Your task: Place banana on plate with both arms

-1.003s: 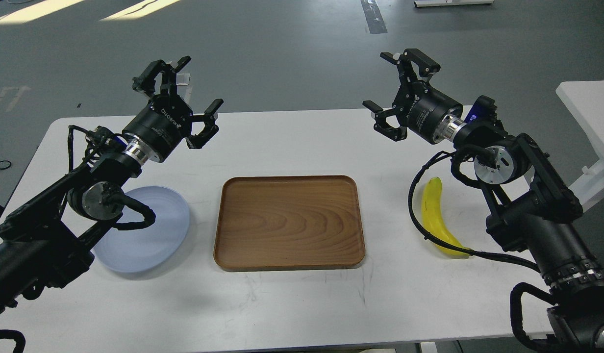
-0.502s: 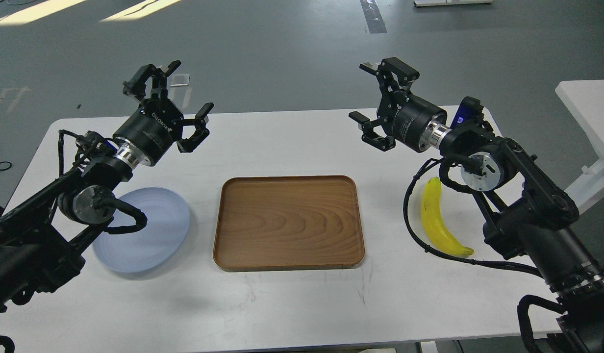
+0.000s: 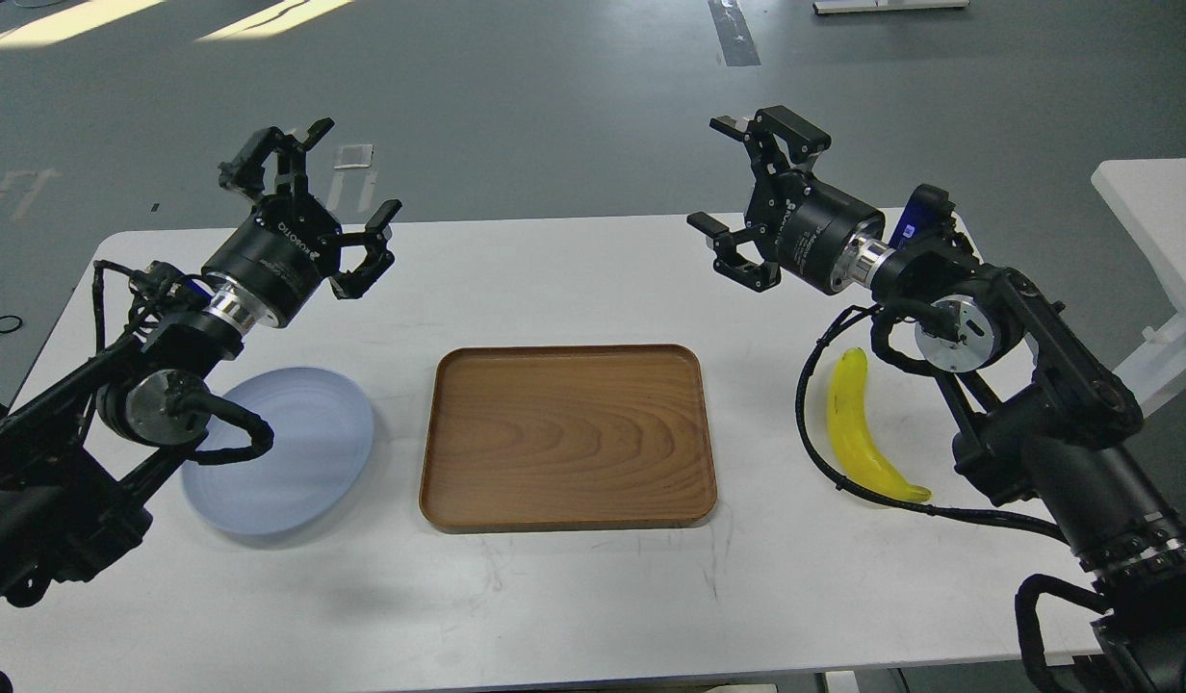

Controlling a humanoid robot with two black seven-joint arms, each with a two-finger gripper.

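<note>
Yellow banana [image 3: 861, 433] lies flat on the white table [image 3: 574, 597], right of the wooden tray [image 3: 567, 438] and well apart from the pale blue plate [image 3: 295, 452] at the table's left. A black cable [image 3: 812, 423] runs just beside the fruit; contact cannot be confirmed. Left gripper [image 3: 309, 207] is raised above the table with fingers spread, holding nothing. Right gripper [image 3: 752, 197] is likewise raised, fingers spread and empty, beyond the banana's far end.
</note>
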